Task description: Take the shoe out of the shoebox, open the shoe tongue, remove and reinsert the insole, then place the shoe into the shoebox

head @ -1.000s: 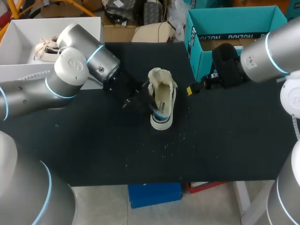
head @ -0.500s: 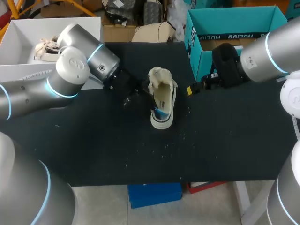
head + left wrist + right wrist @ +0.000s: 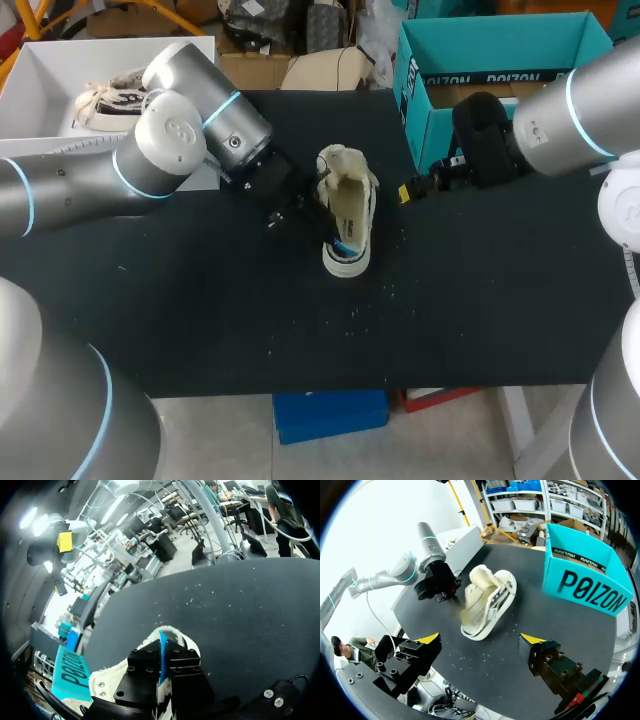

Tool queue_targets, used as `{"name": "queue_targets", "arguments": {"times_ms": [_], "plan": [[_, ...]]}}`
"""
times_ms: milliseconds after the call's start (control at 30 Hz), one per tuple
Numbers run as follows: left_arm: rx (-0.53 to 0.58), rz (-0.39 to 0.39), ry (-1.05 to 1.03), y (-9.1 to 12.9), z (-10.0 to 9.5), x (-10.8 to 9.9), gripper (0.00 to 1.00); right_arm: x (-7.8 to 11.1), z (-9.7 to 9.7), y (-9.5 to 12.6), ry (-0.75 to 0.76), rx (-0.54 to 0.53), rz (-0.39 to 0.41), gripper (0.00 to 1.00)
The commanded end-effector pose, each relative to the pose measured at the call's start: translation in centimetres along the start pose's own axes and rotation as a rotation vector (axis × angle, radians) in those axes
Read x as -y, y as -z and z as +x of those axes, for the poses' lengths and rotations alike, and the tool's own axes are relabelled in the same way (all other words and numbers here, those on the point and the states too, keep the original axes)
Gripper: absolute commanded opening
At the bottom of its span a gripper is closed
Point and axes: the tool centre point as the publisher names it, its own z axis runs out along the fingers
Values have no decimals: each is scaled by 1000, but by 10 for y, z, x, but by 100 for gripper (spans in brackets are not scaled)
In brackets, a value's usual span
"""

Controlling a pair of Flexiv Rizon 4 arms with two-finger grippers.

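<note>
1. In the head view, the shoe point(image 3: 347, 215) is seen lying out of its box on the black table point(image 3: 200, 320), slightly toward the far edge from the middle. Its opening is turned upward, and a bit of blue shows at the end nearer the front edge. The left gripper point(image 3: 303, 203) is set against the side of the shoe that faces the table's left edge; how its fingers stand cannot be told here. The teal shoebox point(image 3: 500, 70) stands at the far right corner. The right gripper point(image 3: 408, 192) is held between the shoebox and the shoe, touching neither.

2. In the left wrist view, the left gripper point(image 3: 161, 676) is seen with its fingers drawn close together. The thin blue edge of the insole point(image 3: 162, 645) is pinched between them. The cream rim of the shoe point(image 3: 107, 682) is seen around and under the fingers, with the table point(image 3: 240, 610) ahead.

3. In the right wrist view, the right gripper point(image 3: 480, 640) is held with its fingers spread wide, and nothing is held between them. The shoe point(image 3: 485, 602) lies ahead of it on the table point(image 3: 495, 675). The shoebox point(image 3: 585, 580) stands to one side of the shoe, apart from it. The left gripper point(image 3: 447, 591) is seen at the shoe's other side.
</note>
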Motion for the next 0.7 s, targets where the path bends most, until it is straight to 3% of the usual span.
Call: {"name": "queue_targets", "arguments": {"times_ms": [33,100,167,200,233,400,633,667,700], "plan": [[-107,10,39,-2,-4,-8,5,0,1,0,-1,1,1,100],[-148,15,73,-2,0,-9,36,0,1,0,-1,1,1,100],[-177,16,97,-1,4,-8,49,0,1,0,-1,1,1,100],[-183,17,106,1,5,-7,69,0,1,0,-1,1,1,100],[-185,17,109,3,6,-5,99,0,1,0,-1,1,1,100],[-173,35,96,22,-2,9,100,0,1,0,-1,1,1,100],[-256,-154,6,42,-22,12,100,0,1,0,-1,1,1,100],[-259,-179,-22,43,-26,11,89,0,1,0,-1,1,1,100],[-264,-207,-46,43,-29,9,45,0,1,0,-1,1,1,100]]}}
